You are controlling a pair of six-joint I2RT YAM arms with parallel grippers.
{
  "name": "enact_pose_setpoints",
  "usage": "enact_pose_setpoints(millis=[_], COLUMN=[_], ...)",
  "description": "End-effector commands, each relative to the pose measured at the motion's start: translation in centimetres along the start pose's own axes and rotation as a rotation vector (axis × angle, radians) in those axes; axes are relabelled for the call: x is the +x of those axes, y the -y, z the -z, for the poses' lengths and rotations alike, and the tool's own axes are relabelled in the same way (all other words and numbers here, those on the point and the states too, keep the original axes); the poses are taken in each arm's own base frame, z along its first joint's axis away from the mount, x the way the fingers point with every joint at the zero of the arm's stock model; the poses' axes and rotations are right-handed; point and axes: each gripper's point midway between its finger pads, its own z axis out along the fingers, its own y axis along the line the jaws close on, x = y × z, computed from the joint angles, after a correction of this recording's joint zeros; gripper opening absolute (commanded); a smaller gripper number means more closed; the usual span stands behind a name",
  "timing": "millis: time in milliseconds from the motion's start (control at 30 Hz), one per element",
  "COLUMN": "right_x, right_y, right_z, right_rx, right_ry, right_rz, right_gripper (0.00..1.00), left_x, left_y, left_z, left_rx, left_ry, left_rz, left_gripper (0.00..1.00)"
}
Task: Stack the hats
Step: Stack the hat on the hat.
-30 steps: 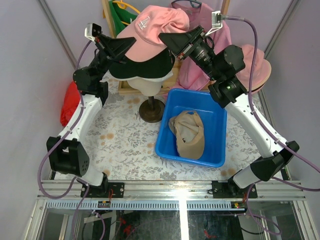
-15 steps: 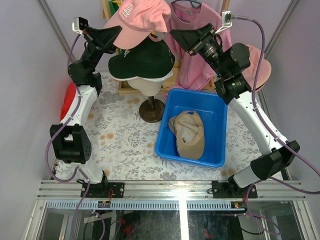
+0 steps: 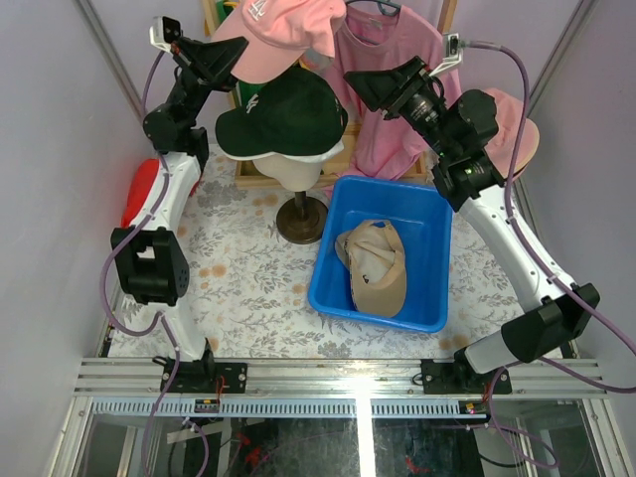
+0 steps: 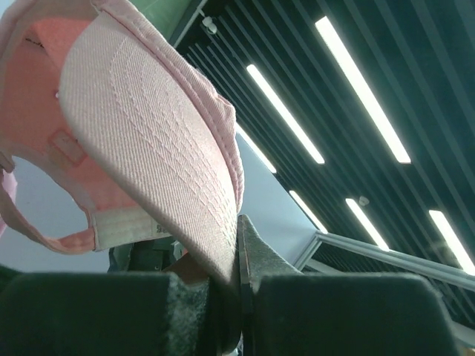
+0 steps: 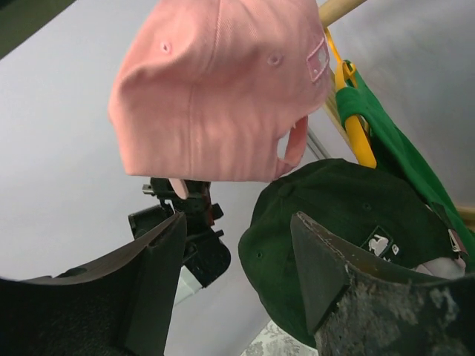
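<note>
My left gripper (image 3: pixel 235 48) is shut on the brim of a pink baseball cap (image 3: pixel 286 32), which hangs high above the mannequin. In the left wrist view the brim (image 4: pixel 148 141) is pinched between the jaws of the left gripper (image 4: pixel 239 248). A dark green cap (image 3: pixel 283 111) sits on the cream mannequin head. My right gripper (image 3: pixel 360 83) stands open and empty, just right of the pink cap and clear of it. The right wrist view has the pink cap (image 5: pixel 223 81) above the dark green cap (image 5: pixel 349 237), beyond the right gripper (image 5: pixel 237 222). A tan cap (image 3: pixel 376 266) lies in the blue bin.
The blue bin (image 3: pixel 429 214) stands right of the mannequin's dark round base (image 3: pixel 301 219). A red cloth bundle (image 3: pixel 139 194) lies at the left wall. A pink shirt (image 3: pixel 390 139) hangs at the back, and another pink hat (image 3: pixel 519 134) sits behind the right arm.
My right gripper has opened and let go of the pink cap. The left arm has moved the cap back and a little to the left.
</note>
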Motion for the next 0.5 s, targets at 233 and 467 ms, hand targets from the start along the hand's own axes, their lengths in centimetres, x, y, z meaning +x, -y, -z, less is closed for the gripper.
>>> enact_pose_setpoints(millis=[233, 467], right_x=[-1.1, -0.5], right_y=[-1.5, 0.3], right_z=[0.4, -0.7], right_rx=[0.009, 0.128], right_ry=[-0.002, 0.004], right_rz=[0.129, 0.201], right_gripper=[0.68, 0.68], left_x=[3.5, 4.7], left_y=[0.7, -0.2], left_z=[-2.4, -2.9], left_rx=[0.062, 0.059], left_ry=[-0.092, -0.105], left_rz=[0.180, 0.199], left_gripper=[0.00, 0.00])
